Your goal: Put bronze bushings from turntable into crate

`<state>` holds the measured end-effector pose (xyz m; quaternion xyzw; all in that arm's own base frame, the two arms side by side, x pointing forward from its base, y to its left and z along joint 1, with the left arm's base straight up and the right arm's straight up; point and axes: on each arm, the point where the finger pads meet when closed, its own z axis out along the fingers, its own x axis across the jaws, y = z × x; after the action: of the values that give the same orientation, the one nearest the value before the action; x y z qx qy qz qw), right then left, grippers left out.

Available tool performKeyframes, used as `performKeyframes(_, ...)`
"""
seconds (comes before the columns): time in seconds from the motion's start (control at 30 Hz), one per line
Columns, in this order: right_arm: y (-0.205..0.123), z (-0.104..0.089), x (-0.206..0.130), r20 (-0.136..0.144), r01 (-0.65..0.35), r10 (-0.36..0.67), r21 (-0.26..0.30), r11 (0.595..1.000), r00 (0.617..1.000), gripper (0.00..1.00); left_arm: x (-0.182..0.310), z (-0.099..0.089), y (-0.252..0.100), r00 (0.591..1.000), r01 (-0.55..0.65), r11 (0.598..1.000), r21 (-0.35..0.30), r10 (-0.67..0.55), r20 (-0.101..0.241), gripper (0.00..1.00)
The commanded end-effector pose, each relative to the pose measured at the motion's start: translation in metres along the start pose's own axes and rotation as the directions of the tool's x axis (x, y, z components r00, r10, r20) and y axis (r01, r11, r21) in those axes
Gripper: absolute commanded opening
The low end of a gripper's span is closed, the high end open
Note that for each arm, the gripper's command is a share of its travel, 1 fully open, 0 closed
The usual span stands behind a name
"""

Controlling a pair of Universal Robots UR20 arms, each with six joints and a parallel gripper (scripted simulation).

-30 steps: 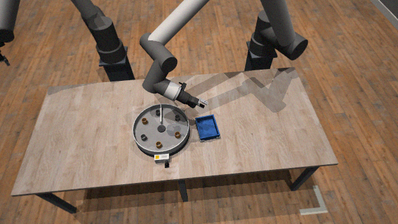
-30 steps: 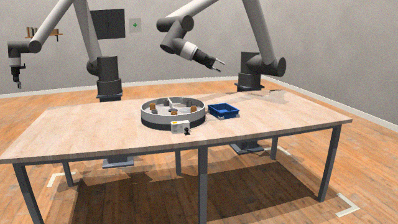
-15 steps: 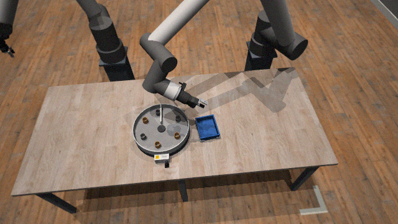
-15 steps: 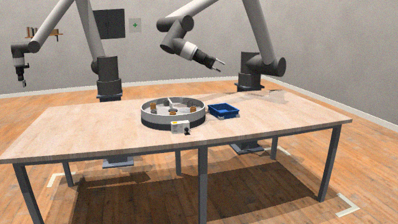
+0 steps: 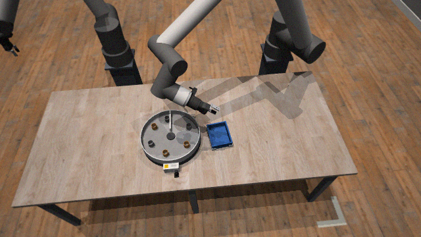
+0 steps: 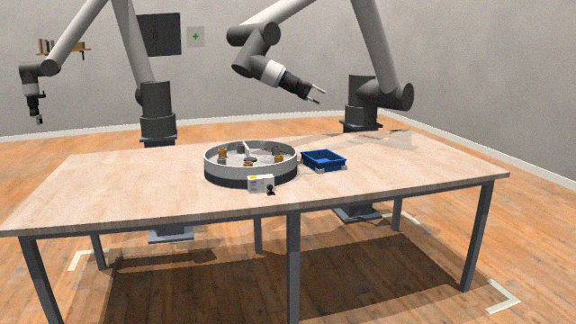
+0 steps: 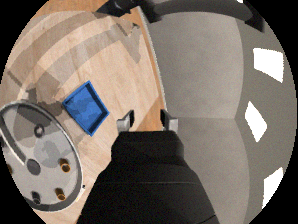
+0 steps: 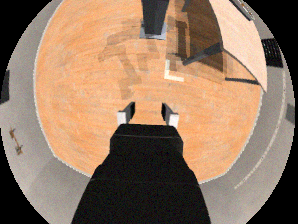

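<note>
- We observe a workshop or lab: two robot arms [image 5: 177,26] [image 6: 81,36] stand behind a long metal-legged table [image 5: 99,131] [image 6: 135,184].
- We note a green-cross sign [image 6: 195,36] and floor corner markings [image 5: 340,220] [image 6: 512,302].

You have open air between the grey round rimmed turntable [image 5: 145,147] [image 6: 249,173] and the blue square crate [image 5: 220,147] [image 6: 325,167] only as a narrow gap; the slim pale bar [image 5: 170,121] appears to obstruct passage over the disc.
</note>
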<state>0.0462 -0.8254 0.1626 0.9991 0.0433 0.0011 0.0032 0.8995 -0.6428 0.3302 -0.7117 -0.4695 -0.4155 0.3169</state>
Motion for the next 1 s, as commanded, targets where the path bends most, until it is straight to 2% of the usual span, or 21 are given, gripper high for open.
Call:
performKeyframes(0.0, -0.001, 0.0, -0.009, 0.001, -0.026, 0.026, 0.003, 1.0, 1.0, 1.0, 0.001, -0.001, 0.0, 1.0, 0.001, 1.0, -0.001, -0.001, 0.001, 1.0)
performKeyframes(0.57, -0.002, 0.001, -0.017, 0.002, -0.051, 0.051, 0.006, 0.999, 0.999, 1.0, 0.0, -0.001, 0.0, 1.0, 0.001, 1.0, 0.0, -0.001, 0.002, 1.0)
performKeyframes(0.6, -0.002, 0.001, -0.017, 0.002, -0.051, 0.051, 0.006, 0.999, 0.999, 1.0, -0.003, -0.002, 0.0, 1.0, 0.0, 1.0, 0.002, 0.0, 0.012, 1.0)
performKeyframes(0.63, -0.002, 0.001, -0.017, 0.002, -0.051, 0.051, 0.006, 0.999, 0.999, 1.0, -0.011, -0.005, -0.001, 0.999, -0.003, 1.0, 0.007, 0.002, 0.035, 1.0)
performKeyframes(0.67, -0.002, 0.001, -0.017, 0.002, -0.051, 0.051, 0.006, 0.999, 0.999, 1.0, -0.024, -0.012, -0.003, 0.997, -0.008, 1.0, 0.015, 0.007, 0.075, 1.0)
performKeyframes(0.73, -0.002, 0.001, -0.017, 0.002, -0.051, 0.051, 0.006, 0.999, 0.999, 1.0, -0.06, -0.03, -0.006, 0.983, -0.026, 0.999, 0.026, 0.021, 0.183, 1.0)
performKeyframes(0.97, -0.002, 0.001, -0.017, 0.002, -0.051, 0.051, 0.006, 0.999, 0.999, 1.0, -0.113, -0.068, -0.005, 0.934, -0.063, 0.998, 0.015, 0.054, 0.354, 1.0)
